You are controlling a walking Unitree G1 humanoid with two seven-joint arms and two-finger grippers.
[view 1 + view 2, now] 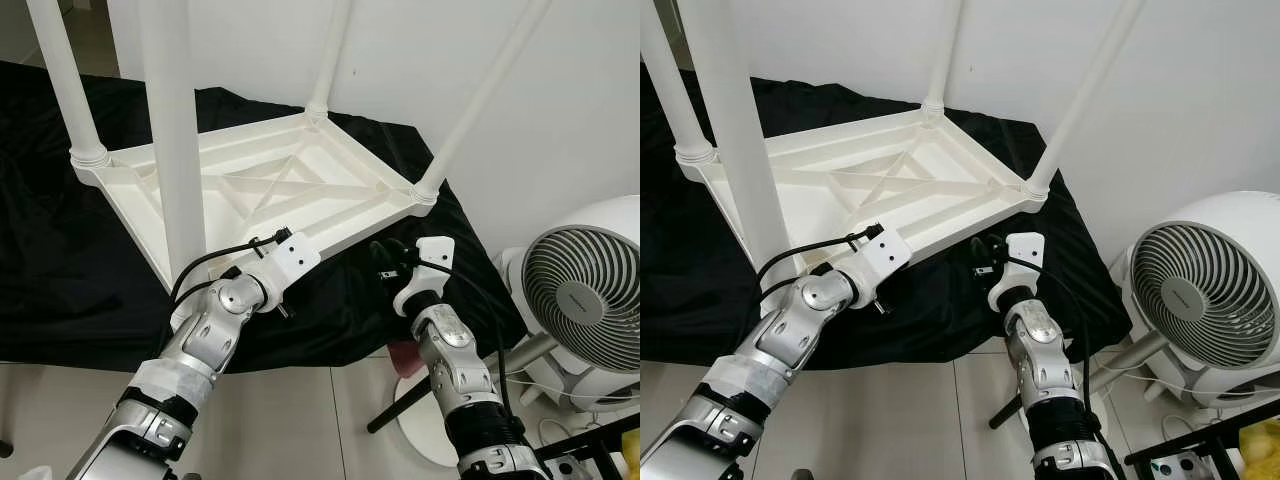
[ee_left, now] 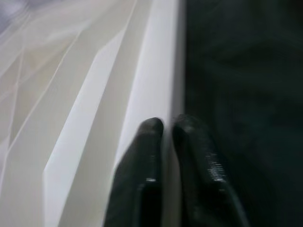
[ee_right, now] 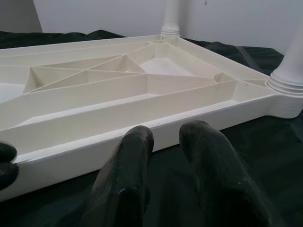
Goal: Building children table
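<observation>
Left pincer (image 2: 163,130) narrowed to a slit, holding nothing, at the near rim of the upturned white children table (image 1: 300,185); right pincer (image 3: 165,137) slightly parted over the black cloth (image 1: 60,270), holding nothing, tips just short of the same rim; table upside down on the cloth, four white legs (image 1: 170,130) pointing up, nearest leg rising beside the left arm; white fan (image 1: 580,290) on the floor at right, near the wall.

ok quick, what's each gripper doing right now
Left gripper: fingers nearly shut, holding nothing, at the edge of the tabletop.
Right gripper: slightly open, holding nothing, just short of the tabletop edge.
</observation>
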